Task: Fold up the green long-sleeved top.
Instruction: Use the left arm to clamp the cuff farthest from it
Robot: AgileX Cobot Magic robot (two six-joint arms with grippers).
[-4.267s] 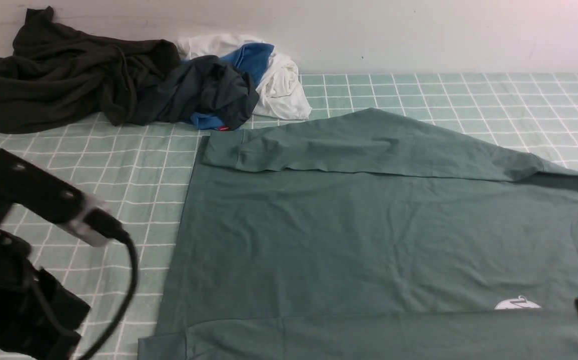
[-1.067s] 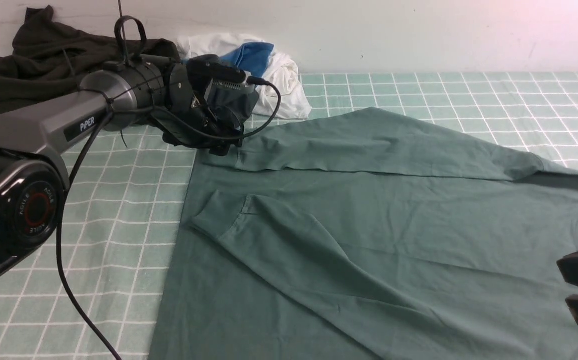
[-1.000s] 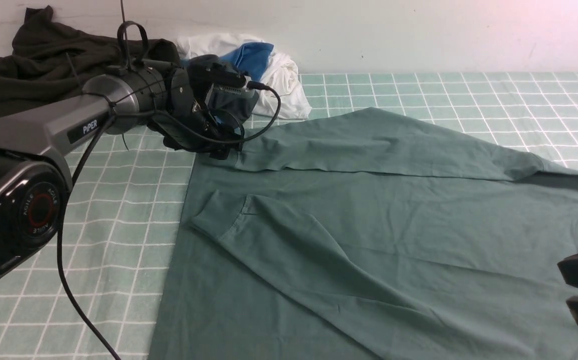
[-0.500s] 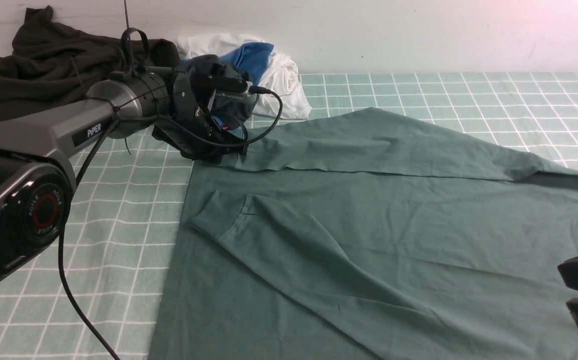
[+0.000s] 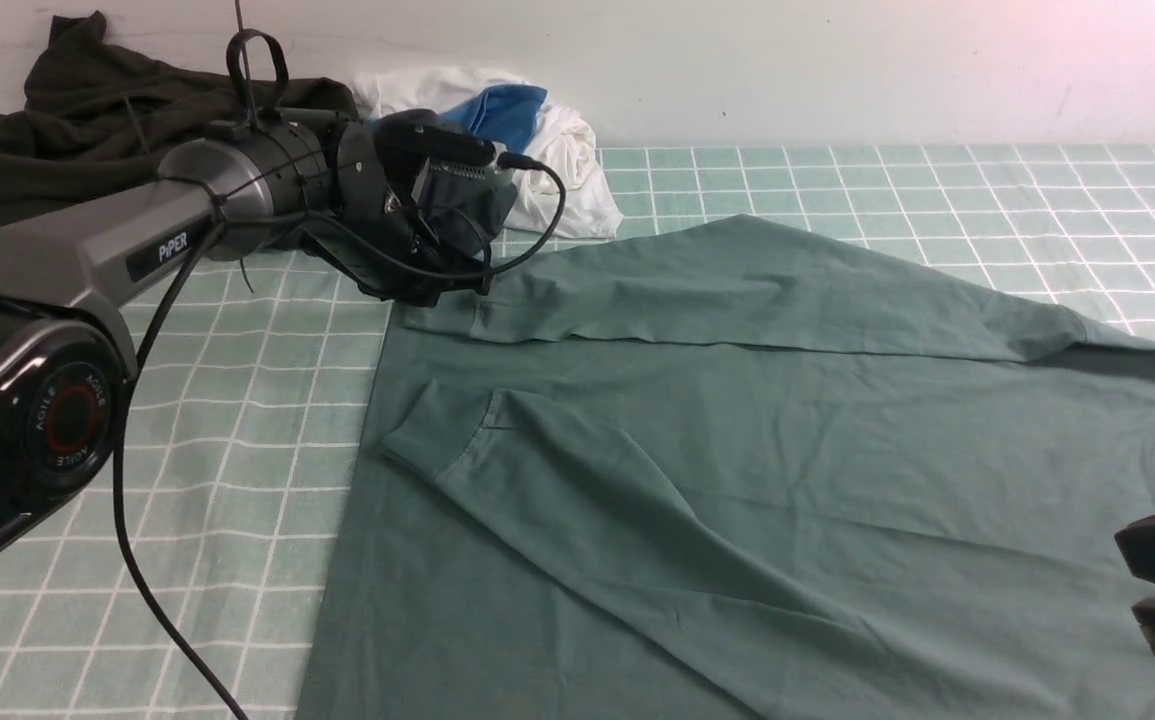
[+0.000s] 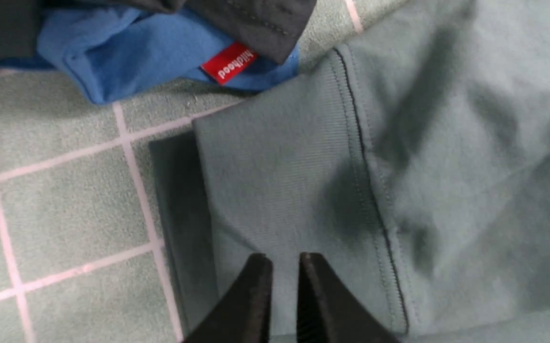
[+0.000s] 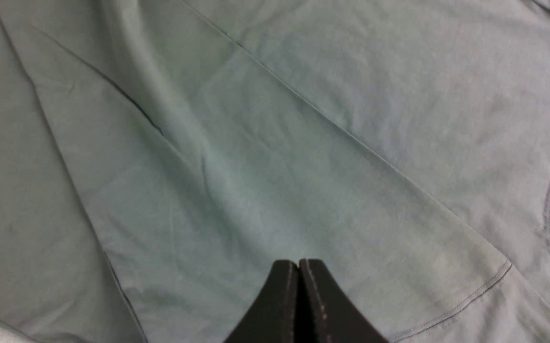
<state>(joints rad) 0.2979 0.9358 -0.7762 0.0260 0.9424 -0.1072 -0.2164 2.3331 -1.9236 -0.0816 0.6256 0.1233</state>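
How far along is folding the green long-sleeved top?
Done: the near sleeve of the green long-sleeved top lies folded diagonally across the body. In hand: the left gripper, jaws nearly closed, is at the far sleeve's cuff; a grip is unclear. The right gripper is shut. Left: fold that sleeve, then the body.

The green long-sleeved top (image 5: pixel 737 450) runs off frame; left gripper (image 6: pixel 284 259) possibly pinches it.

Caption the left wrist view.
Left gripper, nearly closed, over the ribbed cuff of the teal-green cotton long-sleeved top.
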